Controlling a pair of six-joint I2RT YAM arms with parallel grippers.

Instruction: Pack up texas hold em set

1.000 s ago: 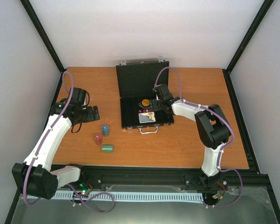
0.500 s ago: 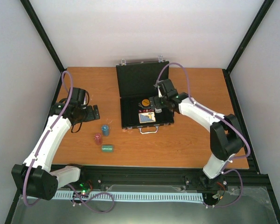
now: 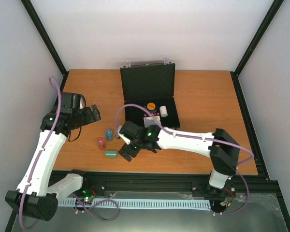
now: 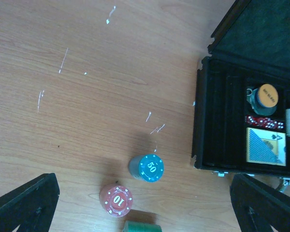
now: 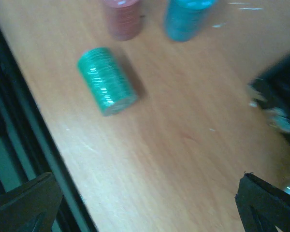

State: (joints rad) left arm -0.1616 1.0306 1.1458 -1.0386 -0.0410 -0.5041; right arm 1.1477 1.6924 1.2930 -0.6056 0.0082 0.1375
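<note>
One stack at a time: square your wide-open right hand (image 3: 125, 153) across the toppled green stack (image 5: 106, 79) before closing.

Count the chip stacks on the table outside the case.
3: blue stack upright left of the case; red stack upright beside it; green stack on its side nearest the table edge. None seems hidden.

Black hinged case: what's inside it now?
Inside the black hinged case: orange disc, red dice, blue-yellow card deck, white chip stack. In the top view the right arm's hose crosses the deck and the arm covers the case's near edge.
</note>
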